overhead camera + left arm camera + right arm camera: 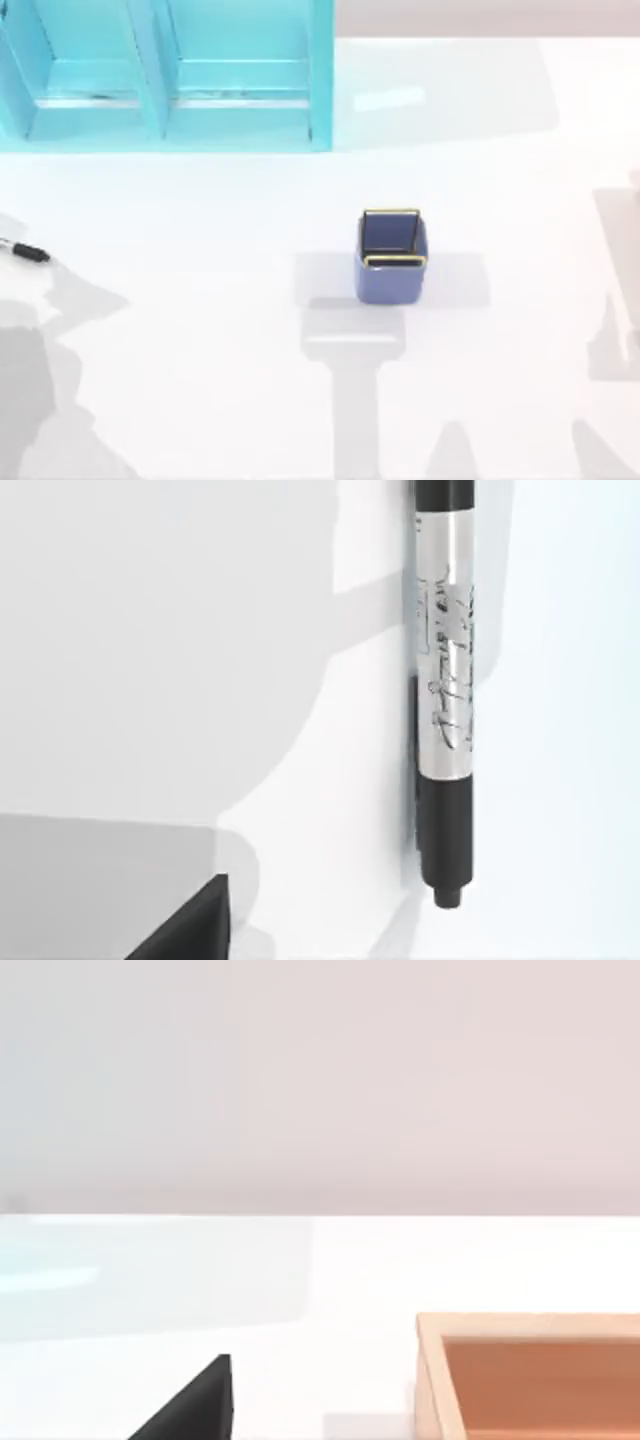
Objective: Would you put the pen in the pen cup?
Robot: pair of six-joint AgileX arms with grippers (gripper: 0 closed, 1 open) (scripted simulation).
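White tabletop [200,330], plain and pale, served as our work surface. Landmark: the pen cup [391,256], blue-violet with a gold rim, upright and open-mouthed near the table's middle, so a pen could drop in from above. The pen [28,251] lay flat far to the cup's left, at the table's edge and well apart from it. Its long axis ran roughly toward the cup, tilted slightly, black end nearest the cup. Our left wrist view showed the pen [444,695] close below, silver body between black ends, which we judged to mean our left arm hung over it for a pick-up. Whether either pincer was open or closed, we could not tell. A turquoise shelf unit [170,80] stood behind the cup, to its left. A wooden tray [530,1375] appeared in the right wrist view.
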